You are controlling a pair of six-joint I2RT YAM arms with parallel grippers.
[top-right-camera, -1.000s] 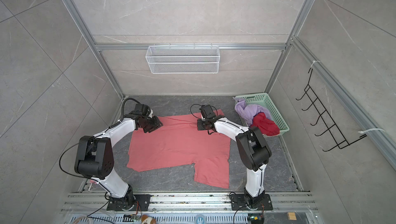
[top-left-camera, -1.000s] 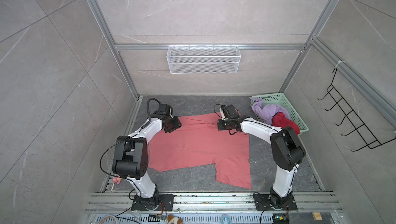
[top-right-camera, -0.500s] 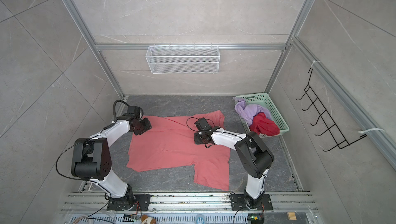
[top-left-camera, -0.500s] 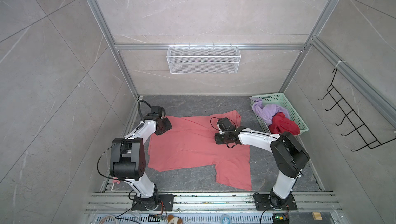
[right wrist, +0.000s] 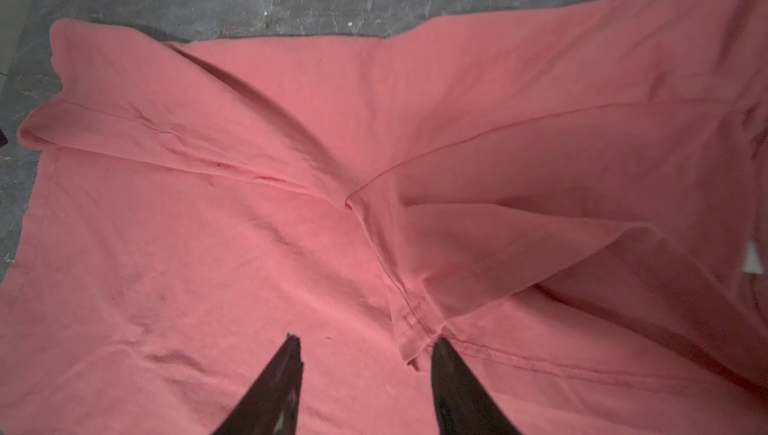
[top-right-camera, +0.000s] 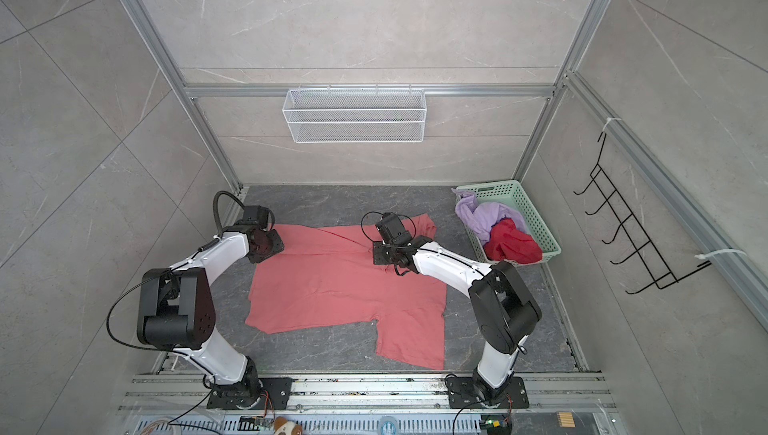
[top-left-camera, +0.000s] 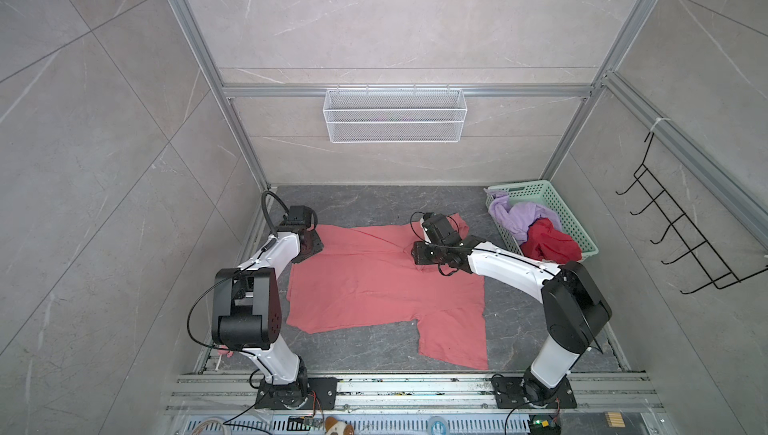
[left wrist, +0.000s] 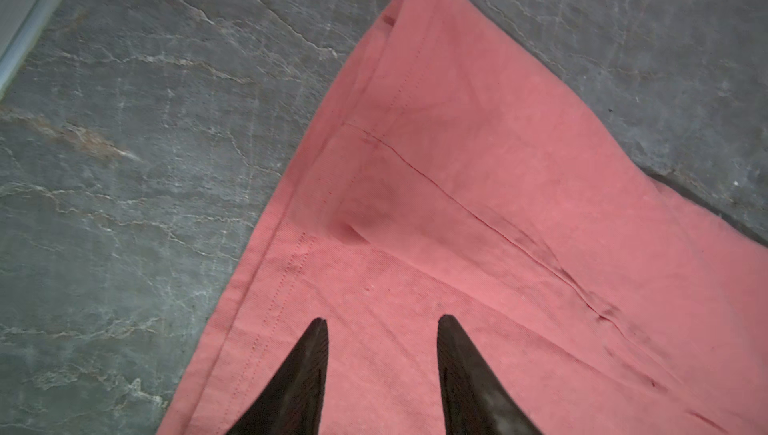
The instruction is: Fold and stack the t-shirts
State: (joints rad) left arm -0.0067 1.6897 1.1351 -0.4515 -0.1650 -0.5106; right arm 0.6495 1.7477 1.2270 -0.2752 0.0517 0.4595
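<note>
Salmon-pink tee (top-left-camera: 374,287) is spread mostly flat on the dark stone-look surface (top-left-camera: 361,208), between the two arms, same in both top views (top-right-camera: 340,287). Left edge: left pincer (left wrist: 382,318) is low over the tee's far-left corner. In the left wrist view the two black fingers (left wrist: 307,370) stand apart with nothing between them, only flat cloth with a stitched hem and one long crease under them, so it's open and gripping nothing. Can't tell whether the tips touch the cloth. Middle: tee body lies smooth with light wrinkles, and one squarish flap sticks out toward the near right. Far-right corner is rumpled and folded over. Right pincer (right wrist: 365,339) is down over that rumpled zone. Its fingers (right wrist: 274,387) are parted with no cloth clamped between them, so open too. A folded sleeve hem (right wrist: 415,329) ends just beside one fingertip; contact unclear. Small white label (right wrist: 754,260) shows at the edge of the right wrist view. Further right: mint-green lattice basket (top-left-camera: 523,188) sits on the surface in the far-right corner, apart from the pink tee. Lilac tee (top-left-camera: 523,216) and deep-red tee (top-left-camera: 548,241) are bunched inside it, unfolded, with the red one nearer the arms. Right wall: black hook rack (top-left-camera: 685,246). Back wall: white wire basket (top-left-camera: 395,115), well above the surface.
</note>
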